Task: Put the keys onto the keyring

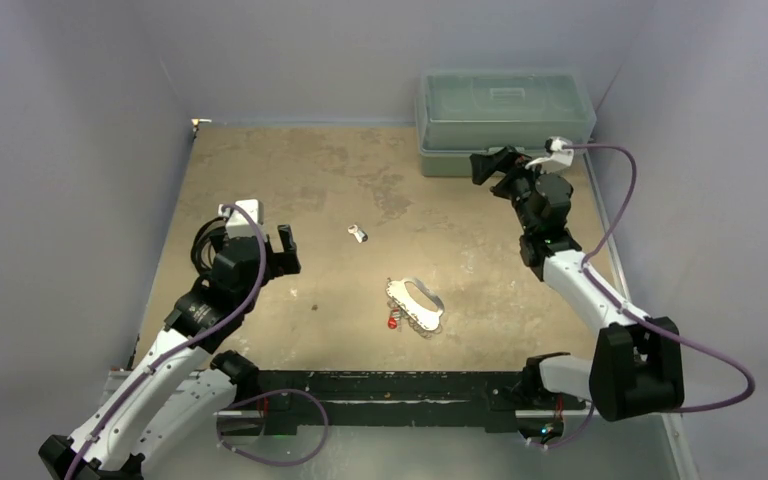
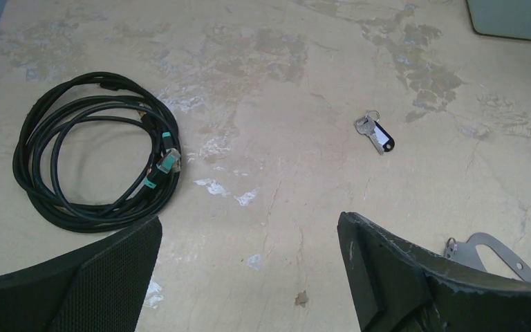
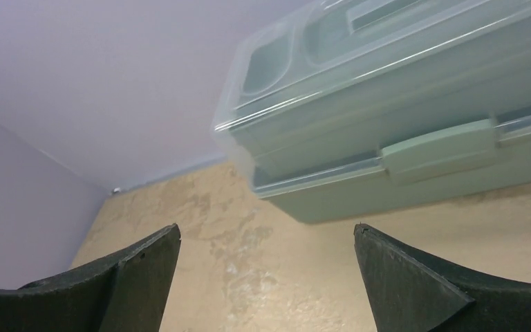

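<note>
Two grippers, both mine, and both stand wide apart with nothing held between the fingers. My left gripper (image 1: 282,252) hangs above the left part of the table (image 1: 290,180), tilted forward and down towards the middle. Through its wrist camera the left gripper (image 2: 249,225) shows only bare, stained tabletop between its two dark pads.

The keyring (image 1: 415,303) lies flat near the middle of the table, towards the near edge, its scalloped side facing the arms' bases. From my left wrist I see just one corner of the keyring (image 2: 491,250), peeping out behind my right-hand finger. The red-headed key (image 1: 393,321) sits right at the keyring's near left edge – whether it is hooked on or merely touching, I cannot tell.

Further out, well apart from the keyring, the plain silvery key (image 2: 364,125) and the dark-headed key (image 2: 385,140) lie together, touching, with a small ring at their top end. A black coiled cable (image 2: 90,162) lies on the left of the table, apart from all the keys.

My right gripper (image 1: 490,163) is raised at the far right, pointing left, just in front of the green lidded box (image 1: 505,120). In its own view the right gripper (image 3: 266,232) frames only that box (image 3: 401,117), the walls and bare tabletop – no key is near it
</note>
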Robot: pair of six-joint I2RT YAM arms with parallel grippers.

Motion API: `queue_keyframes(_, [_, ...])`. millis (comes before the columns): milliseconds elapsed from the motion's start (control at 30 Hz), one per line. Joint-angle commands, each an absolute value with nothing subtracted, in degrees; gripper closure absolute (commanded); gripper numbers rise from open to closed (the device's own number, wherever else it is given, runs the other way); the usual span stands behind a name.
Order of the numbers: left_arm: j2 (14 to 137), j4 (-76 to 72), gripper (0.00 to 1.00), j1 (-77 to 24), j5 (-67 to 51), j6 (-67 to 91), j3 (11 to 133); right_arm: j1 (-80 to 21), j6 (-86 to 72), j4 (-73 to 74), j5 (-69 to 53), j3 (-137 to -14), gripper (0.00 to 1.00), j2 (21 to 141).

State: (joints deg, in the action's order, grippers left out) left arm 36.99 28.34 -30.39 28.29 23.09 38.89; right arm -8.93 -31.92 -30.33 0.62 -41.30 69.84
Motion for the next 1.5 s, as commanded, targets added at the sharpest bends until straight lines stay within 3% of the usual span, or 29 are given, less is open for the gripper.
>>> queue_keyframes(0, [36.3,26.7,0.02,-30.0,28.0,22.2,39.9,-11.4,-32.0,-27.1,-0.5,-47.2,0.01,72.0])
queue_keyframes(267, [35.3,26.3,0.02,-30.1,26.5,21.3,39.8,-16.1,-26.5,-12.4,-8.0,-62.1,0.01,82.1])
queue_keyframes(500, [34.9,26.8,0.02,-30.0,27.0,20.9,40.0,-27.2,-25.3,5.6,6.8,-78.0,0.01,92.5])
queue_keyframes(900, [33.6,27.1,0.03,-30.1,27.2,21.0,40.1,-39.6,-31.9,21.2,17.0,-103.3,0.02,115.7])
queue_keyframes(1000, [33.3,27.2,0.04,-30.1,27.0,21.0,40.1,-41.3,-32.2,24.2,18.6,-108.1,0.10,120.4])
queue_keyframes(1267, [32.3,27.3,0.04,-30.0,27.0,20.9,40.0,-42.5,-28.9,25.6,12.8,-113.8,0.46,128.1])
queue_keyframes(1367, [32.2,27.3,0.04,-30.0,26.9,20.9,39.9,-42.5,-25.9,26.1,10.4,-114.7,0.55,129.6])
queue_keyframes(1467, [32.4,27.2,0.04,-30.1,26.8,20.9,40.0,-42.5,-21.4,25.9,6.8,-114.3,0.56,130.0])
